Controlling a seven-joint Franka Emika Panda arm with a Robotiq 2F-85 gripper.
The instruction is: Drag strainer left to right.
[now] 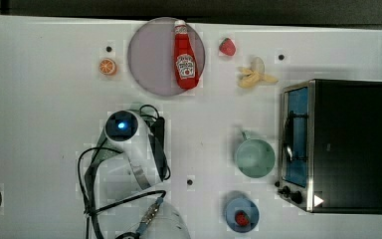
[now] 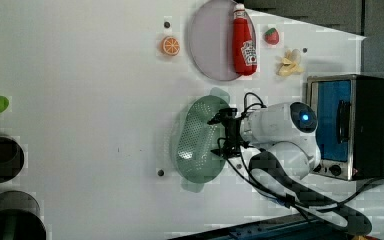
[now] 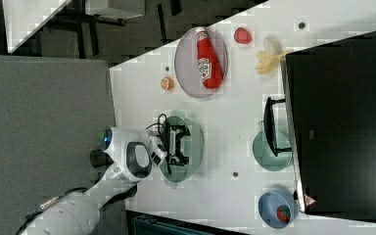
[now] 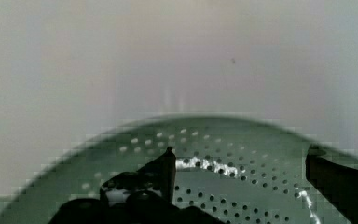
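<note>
The strainer is a pale mint-green oblong colander with a hole-dotted bowl, lying on the white table near the middle of the left view. My gripper hangs over the strainer's side toward the left view's right, its black fingers spread wide and open. In the right view the gripper sits above the strainer. The wrist view has both fingertips down inside the perforated bowl, close to its wall, with nothing clamped between them. In the top view the white arm covers the strainer.
A teal mug stands beside a toaster oven at the top view's right. A purple plate carries a ketchup bottle. An orange slice, strawberry, banana and blue bowl lie around.
</note>
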